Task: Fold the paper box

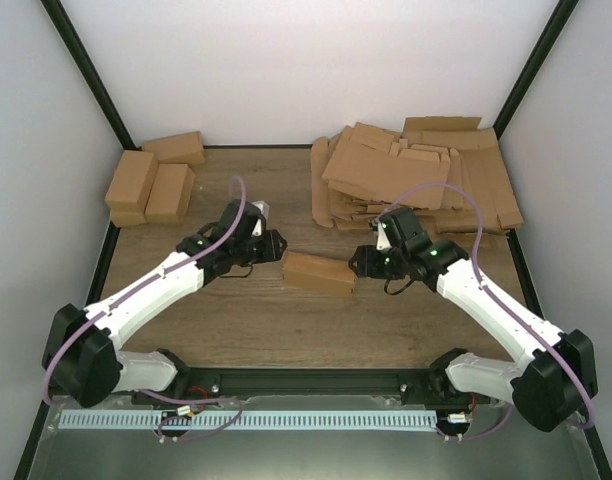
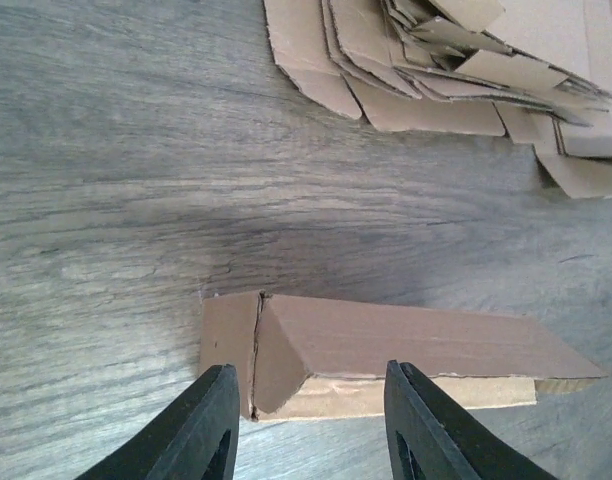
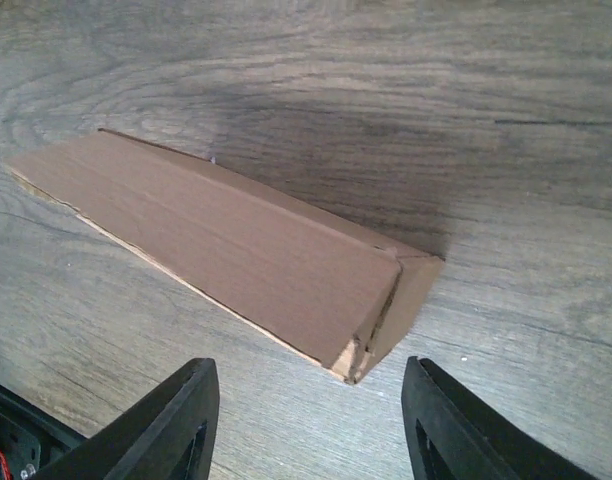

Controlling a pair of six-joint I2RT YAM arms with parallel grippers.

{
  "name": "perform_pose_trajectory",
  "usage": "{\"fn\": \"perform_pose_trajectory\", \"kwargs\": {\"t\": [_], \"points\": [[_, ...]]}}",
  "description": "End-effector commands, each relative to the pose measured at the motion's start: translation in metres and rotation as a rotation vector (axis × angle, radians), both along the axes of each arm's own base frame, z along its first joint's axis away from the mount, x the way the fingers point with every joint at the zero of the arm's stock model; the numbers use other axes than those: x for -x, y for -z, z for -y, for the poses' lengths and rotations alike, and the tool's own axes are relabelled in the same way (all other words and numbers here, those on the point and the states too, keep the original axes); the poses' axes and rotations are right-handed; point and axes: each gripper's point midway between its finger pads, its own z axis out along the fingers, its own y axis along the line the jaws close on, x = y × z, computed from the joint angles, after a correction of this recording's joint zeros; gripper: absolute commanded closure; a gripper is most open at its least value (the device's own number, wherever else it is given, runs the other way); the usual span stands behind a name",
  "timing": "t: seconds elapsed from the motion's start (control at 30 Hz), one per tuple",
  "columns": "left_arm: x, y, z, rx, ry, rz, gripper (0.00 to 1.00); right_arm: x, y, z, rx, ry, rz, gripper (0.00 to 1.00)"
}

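left claw (image 2: 308, 370) and right claw (image 3: 308, 364) parted at either end of the paper box (image 1: 319, 272)

left claw stands with its two black fingers (image 2: 214, 425) moderately apart and nothing pinched between them. seen from its wrist, the left end of the box lies on the wood just past the fingertips. the left-hand finger overlaps the box's corner in that view, though whether it touches cannot be told.

right claw is spread wider. its fingers (image 3: 176, 420) frame the box's other end, with bare wood showing between each tip and the cardboard, so it holds nothing.

the paper box is a small brown oblong carton lying flat near the middle of the table (image 1: 266, 330), between the two claws. from above, its long side runs left to right, the right end a little nearer the arm bases. the left end shows a flap with a crease line beside the long top panel, and a paler strip of cardboard peeks out along the lower edge. the right end face is closed, with a thin slit at its corner.

heap of flat cardboard sheets (image 1: 416, 175) sits at the far right of the table, well apart from the box. three matching small cartons (image 1: 151, 180) sit grouped at the far left.
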Motion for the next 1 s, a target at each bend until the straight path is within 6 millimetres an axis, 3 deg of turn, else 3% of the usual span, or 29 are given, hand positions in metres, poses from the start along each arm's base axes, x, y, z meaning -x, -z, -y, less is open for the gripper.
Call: {"fn": "perform_pose_trajectory", "kwargs": {"t": [0.0, 0.1, 0.17, 0.63, 0.97], "points": [[-0.006, -0.007, 0.008, -0.046, 0.078, 0.017, 0.58, -0.014, -0.024, -0.006, -0.024, 0.000, 0.051, 0.49], [-0.008, -0.002, 0.013, -0.032, 0.074, -0.017, 0.66, -0.020, -0.021, -0.006, -0.023, 0.037, 0.043, 0.65], [-0.009, 0.004, 0.013, -0.031, 0.060, -0.034, 0.71, -0.021, -0.013, -0.003, -0.008, 0.057, 0.026, 0.70], [-0.002, 0.037, 0.017, -0.025, 0.066, -0.117, 0.78, -0.010, 0.010, -0.002, -0.013, 0.055, -0.029, 0.82], [0.009, 0.060, 0.013, -0.035, 0.068, -0.160, 0.82, 0.001, 0.029, -0.001, -0.015, 0.045, -0.071, 0.85]]}}
